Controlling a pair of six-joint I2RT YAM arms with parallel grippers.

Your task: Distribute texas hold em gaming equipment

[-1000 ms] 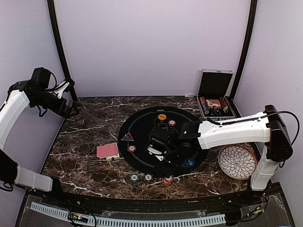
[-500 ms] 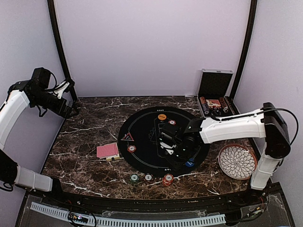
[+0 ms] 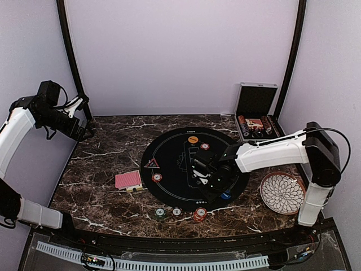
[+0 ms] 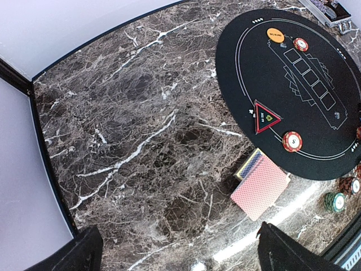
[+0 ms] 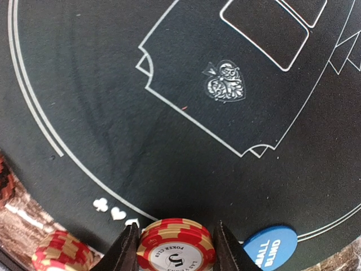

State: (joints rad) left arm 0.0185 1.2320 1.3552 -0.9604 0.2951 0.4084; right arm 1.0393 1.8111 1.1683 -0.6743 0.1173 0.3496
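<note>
My right gripper point(image 5: 176, 247) is shut on a short stack of red striped poker chips point(image 5: 176, 251), held above the near part of the black round mat point(image 3: 169, 152). From above, that gripper point(image 3: 201, 171) hangs over the mat's near right part. A blue button point(image 5: 271, 248) lies just right of it, and a red chip stack point(image 3: 199, 214) sits off the mat's near rim beside a green chip stack and a brownish one. Red-backed cards point(image 4: 261, 185), a triangular marker point(image 4: 264, 117), single red chips point(image 4: 292, 141) and an orange button point(image 4: 276, 35) show in the left wrist view. My left gripper point(image 4: 183, 254) is open, high at the far left.
A silver hinged case point(image 3: 256, 121) stands open at the back right with chips inside. A white patterned plate point(image 3: 282, 192) lies at the right, near the right arm's base. Dark marble table point(image 4: 141, 141) stretches left of the mat.
My right gripper has moved a little to the right over the mat's near part, carrying the red chips. The left arm has not moved.
</note>
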